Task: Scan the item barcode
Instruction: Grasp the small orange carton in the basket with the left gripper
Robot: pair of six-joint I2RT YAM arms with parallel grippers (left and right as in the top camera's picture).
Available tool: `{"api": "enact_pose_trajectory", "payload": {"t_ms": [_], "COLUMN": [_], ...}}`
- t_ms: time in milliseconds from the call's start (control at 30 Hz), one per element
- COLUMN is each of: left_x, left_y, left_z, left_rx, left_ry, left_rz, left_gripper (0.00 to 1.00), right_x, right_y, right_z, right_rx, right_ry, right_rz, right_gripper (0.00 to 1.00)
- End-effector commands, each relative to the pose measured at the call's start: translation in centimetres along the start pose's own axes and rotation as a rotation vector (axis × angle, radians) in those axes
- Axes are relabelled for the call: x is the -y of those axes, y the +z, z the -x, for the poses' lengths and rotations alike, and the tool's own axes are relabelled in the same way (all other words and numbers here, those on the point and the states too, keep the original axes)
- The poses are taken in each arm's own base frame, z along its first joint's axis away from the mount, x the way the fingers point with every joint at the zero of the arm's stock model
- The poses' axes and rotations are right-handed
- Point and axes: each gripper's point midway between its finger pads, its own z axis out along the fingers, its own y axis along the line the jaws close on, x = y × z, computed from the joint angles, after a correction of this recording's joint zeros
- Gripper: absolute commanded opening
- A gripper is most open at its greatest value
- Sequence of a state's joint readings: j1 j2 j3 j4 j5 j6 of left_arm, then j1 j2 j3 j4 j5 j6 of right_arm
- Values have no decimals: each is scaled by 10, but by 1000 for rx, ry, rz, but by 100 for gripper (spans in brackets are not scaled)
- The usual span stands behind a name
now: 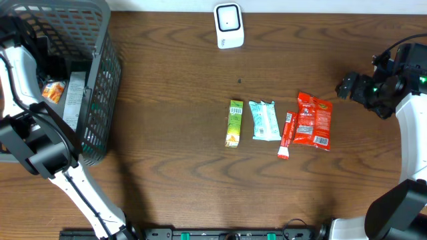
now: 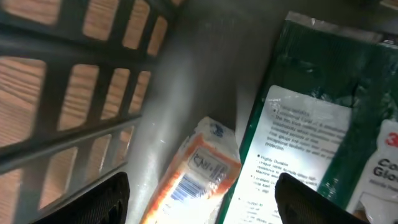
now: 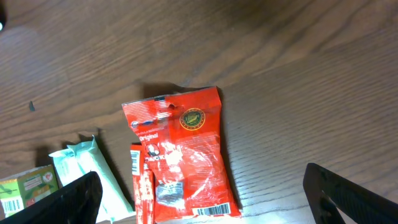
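My left gripper (image 2: 202,202) is down inside the grey basket (image 1: 103,73), open. An orange-and-white packet (image 2: 196,171) with a barcode lies between and below its fingers, untouched. Beside it lies a green-and-white package (image 2: 323,118). My right gripper (image 3: 211,199) hovers open above the right of the table, near a red snack bag (image 3: 186,155). The white scanner (image 1: 229,25) stands at the table's far edge. The overhead view shows the orange packet (image 1: 53,90) in the basket under the left arm.
A row of items lies mid-table: a green bar (image 1: 234,123), a mint packet (image 1: 265,121), a thin red stick (image 1: 287,135) and the red bag (image 1: 313,120). The basket's mesh walls (image 2: 74,81) close in around the left gripper.
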State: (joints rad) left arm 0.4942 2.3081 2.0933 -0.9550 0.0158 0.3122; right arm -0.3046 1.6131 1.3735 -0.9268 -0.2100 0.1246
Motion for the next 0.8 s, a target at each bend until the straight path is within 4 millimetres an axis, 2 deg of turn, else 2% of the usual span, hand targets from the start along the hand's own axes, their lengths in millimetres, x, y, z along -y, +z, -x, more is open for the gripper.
{"api": "enact_pose_trajectory", "payload": {"t_ms": [0,100,133,167,333,433,533,767], "left_x": [0,2,2,2,2,3,3,3], "left_y": [25,31,32,32,32,31,31,31], "left_z": [-16,-21,-21,-22,-23,-24,-25,-24], "left_rx": [-54,-61,-62,-63,-70,-73,-77,-75], "left_ry": [6,6,6,6,6,6,6,6], "left_rz": [-3,-5,-6,-6,-7,-8,-9,-9], "left_gripper": [75,67,57,51,50,45,34,32], "right_x": [1,1,1,1,1,1,1,1], "right_y": [-1,-1,-1,-1,-1,-1,-1,-1], "right_z": [3,3,3,3,3,3,3,3], "right_rx": [5,6,6,6,6,5,6,5], "right_ry": [-5,-5,-5,-5,-5,-5,-5,-5], "right_rz": [3,3,3,3,3,3,3,3], "right_gripper": [99,99,99,99,99,99,99,99]}}
